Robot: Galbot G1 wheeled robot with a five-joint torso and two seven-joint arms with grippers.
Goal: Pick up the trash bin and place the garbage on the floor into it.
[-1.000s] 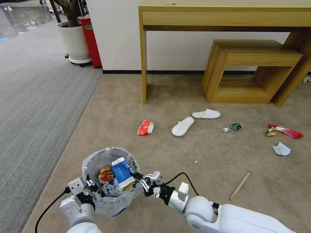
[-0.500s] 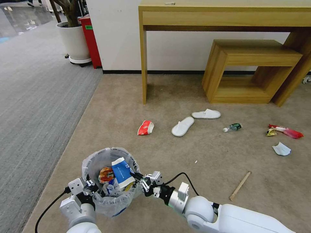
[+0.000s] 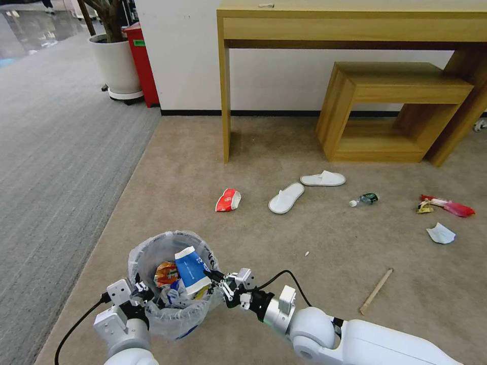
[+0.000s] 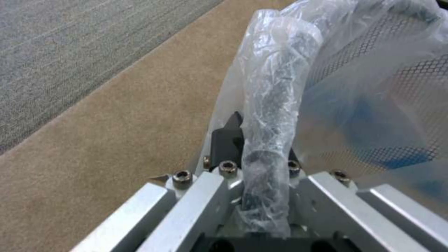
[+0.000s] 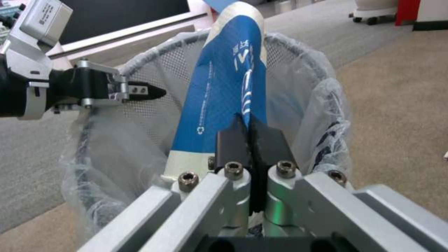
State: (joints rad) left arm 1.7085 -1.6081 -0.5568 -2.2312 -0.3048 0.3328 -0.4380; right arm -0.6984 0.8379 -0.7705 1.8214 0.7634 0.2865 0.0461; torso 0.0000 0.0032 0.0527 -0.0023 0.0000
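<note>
**Trash bin (image 3: 170, 284) upright on tan carpet (image 3: 203, 152), mouth up, near the grey carpet (image 3: 61, 152)**

Clamped at its bagged rim by the left gripper (image 4: 261, 147). Inside, a crushed blue-white cup (image 5: 224, 91) standing on end, long axis nearly vertical, pinched by the closed right gripper (image 5: 252, 140). Scattered farther out: two white slippers (image 3: 286, 197), one red-white cup (image 3: 228, 199), one small bottle (image 3: 364, 199), one wooden stick (image 3: 376, 291).

We see crinkled glossy clear plastic bag (image 3: 152, 253) over black metal mesh bin (image 5: 159, 66), matt beige short-pile carpet (image 3: 253, 243), brushed silver metal gripper (image 5: 252, 140).
</note>
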